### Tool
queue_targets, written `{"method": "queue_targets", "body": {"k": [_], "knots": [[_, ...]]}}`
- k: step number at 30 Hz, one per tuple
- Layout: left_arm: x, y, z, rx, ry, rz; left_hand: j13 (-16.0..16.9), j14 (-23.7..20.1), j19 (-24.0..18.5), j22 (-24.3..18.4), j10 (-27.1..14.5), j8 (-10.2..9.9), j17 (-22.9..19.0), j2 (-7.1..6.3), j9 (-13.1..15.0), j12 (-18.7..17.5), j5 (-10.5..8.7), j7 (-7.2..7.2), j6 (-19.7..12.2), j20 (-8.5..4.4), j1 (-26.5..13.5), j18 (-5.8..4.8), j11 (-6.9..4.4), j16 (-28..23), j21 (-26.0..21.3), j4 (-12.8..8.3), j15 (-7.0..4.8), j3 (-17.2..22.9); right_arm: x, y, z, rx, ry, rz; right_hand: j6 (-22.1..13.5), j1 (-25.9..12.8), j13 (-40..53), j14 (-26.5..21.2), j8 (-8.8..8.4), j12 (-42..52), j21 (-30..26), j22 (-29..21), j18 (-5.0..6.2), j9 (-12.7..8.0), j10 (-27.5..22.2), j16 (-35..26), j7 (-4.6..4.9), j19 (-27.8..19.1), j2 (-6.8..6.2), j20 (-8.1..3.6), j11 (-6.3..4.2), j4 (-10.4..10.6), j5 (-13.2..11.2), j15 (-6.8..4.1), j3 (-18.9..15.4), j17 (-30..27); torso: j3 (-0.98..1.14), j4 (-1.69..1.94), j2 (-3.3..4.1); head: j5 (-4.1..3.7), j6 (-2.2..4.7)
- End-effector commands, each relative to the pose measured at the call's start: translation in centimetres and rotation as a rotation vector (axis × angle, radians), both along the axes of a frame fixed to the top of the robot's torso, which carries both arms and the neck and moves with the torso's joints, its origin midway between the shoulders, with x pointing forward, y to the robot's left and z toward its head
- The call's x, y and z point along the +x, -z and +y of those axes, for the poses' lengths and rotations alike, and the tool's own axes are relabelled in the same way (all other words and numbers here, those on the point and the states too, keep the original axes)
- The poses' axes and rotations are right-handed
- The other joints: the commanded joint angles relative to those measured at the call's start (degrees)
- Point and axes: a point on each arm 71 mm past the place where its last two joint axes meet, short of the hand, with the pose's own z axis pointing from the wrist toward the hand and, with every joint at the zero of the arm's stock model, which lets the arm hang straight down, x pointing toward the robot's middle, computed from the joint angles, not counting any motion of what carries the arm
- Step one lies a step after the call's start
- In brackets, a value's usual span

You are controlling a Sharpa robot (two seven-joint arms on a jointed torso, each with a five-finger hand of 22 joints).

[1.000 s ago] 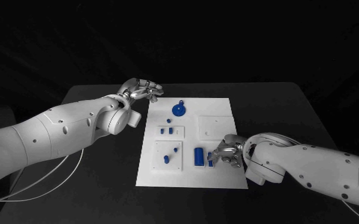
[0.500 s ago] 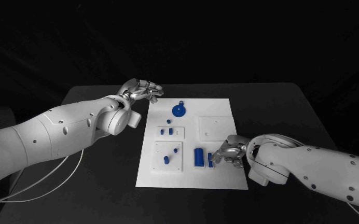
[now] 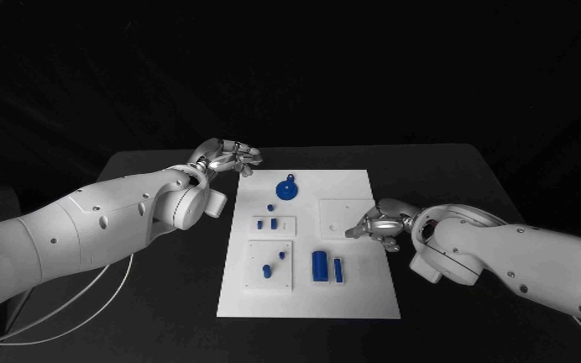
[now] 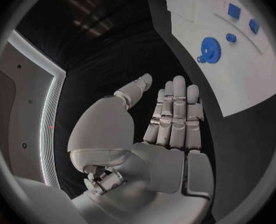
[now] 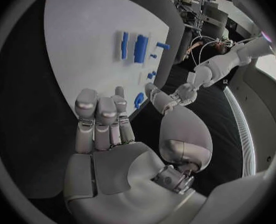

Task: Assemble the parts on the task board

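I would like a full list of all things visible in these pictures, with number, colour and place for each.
table: one, black, under everything.
task board: one, white, in the middle of the table.
raised white plates: about three on the board, at its middle and on its near left part.
gear-like round part: one, blue, on the far part of the board.
long parts: two, blue, side by side on the near part of the board.
small parts: several, blue, on the left plates; exact number unclear.
cable: one, white, at the table's near left corner.
left hand: silver, beside the board's far left corner, holding nothing.
right hand: silver, at the board's right edge, holding nothing.
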Motion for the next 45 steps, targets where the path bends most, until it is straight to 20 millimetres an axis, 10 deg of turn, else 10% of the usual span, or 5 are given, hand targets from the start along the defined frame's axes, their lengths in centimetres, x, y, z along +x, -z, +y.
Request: {"method": "queue_targets", "body": {"k": [1,33,34,36,45], "knots": [[0.0,-0.1,-0.3,-0.051,0.012,0.016,0.0,0.1,-0.3,0.1,-0.4,0.4,0.1,0.05,-0.1,0.3,-0.16,0.32,-0.1,-0.05,-0.6,0.48,-0.17,-0.3,-0.2,0.4,0.17,0.0,1.5,-1.4,-0.1,0.211,-0.017,-0.097,-1.3,0.5,0.1,0.0,-0.21,0.2,-0.3,-0.1,4.12,0.1,-0.2,-0.4,0.90,-0.1,-0.04,-0.44,0.34,0.4,0.2,0.33,0.0,0.1,-0.01,-0.12,-0.58,-0.21,2.12],[1.6,-0.4,1.5,-0.210,-0.020,-0.002,-4.8,-20.6,-18.7,-2.8,-10.3,-1.6,-6.1,0.32,-1.7,-5.8,-1.21,-1.46,-7.5,8.44,-4.9,-2.02,0.76,-20.3,-13.9,0.5,8.37,-4.5,11.3,-3.7,-0.7,0.766,0.207,-0.219,-10.3,7.6,-54.0,-28.8,-0.99,-47.6,-42.8,-23.2,-0.49,-0.7,-13.2,-46.3,3.10,-36.6,9.29,16.04,8.74,-5.7,6.1,15.07,-12.4,-33.6,0.69,0.45,-4.42,0.66,10.38],[1.5,-0.1,1.8,-0.173,-0.039,0.017,-10.8,-60.1,-44.8,-22.8,-66.2,-12.8,-25.7,7.92,-31.9,-9.5,-4.63,-9.29,-50.6,4.47,-22.0,-2.02,-6.89,-43.9,-41.5,12.2,-0.95,-32.6,11.3,-3.5,-1.2,0.710,0.242,-0.226,-55.6,-42.3,-69.5,-74.6,-15.23,-59.7,-59.2,-74.8,-10.88,-30.4,-65.6,-69.2,-5.64,-73.4,13.21,5.14,0.29,10.7,-2.7,6.53,-39.3,-60.5,0.33,0.00,-4.37,0.95,10.27],[1.5,0.0,1.8,-0.174,-0.040,0.016,-10.8,-60.1,-44.8,-24.1,-66.2,-12.8,-25.7,7.92,-31.9,-9.5,-4.63,-9.29,-50.6,4.47,-63.2,-2.02,-6.89,-43.9,-41.5,12.2,-0.95,-32.6,11.3,-3.5,-1.1,0.712,0.243,-0.228,-55.6,-42.3,-69.5,-74.6,-15.23,-59.7,-59.2,-74.8,-10.88,-30.4,-65.6,-69.2,-5.64,-73.4,13.21,5.14,0.29,10.7,-2.7,6.53,-39.3,-60.5,0.31,0.01,-4.48,0.92,10.16],[-0.8,1.3,-0.1,-0.212,-0.088,0.001,-10.8,-60.1,-44.8,-69.6,-66.2,-12.8,-25.7,7.92,-31.9,-9.5,-4.63,-9.29,-50.6,4.47,-63.2,-2.02,-6.89,-43.9,-41.5,12.2,-0.95,-32.6,9.1,-2.9,0.0,0.781,0.287,-0.268,-55.6,-42.3,-69.5,-74.6,-15.23,-59.7,-59.2,-74.8,-10.88,-30.4,-65.6,-69.2,-5.64,-73.4,13.21,5.14,0.29,10.7,-2.7,6.53,-39.3,-60.5,-0.46,0.43,-8.33,-0.28,6.32]]}}
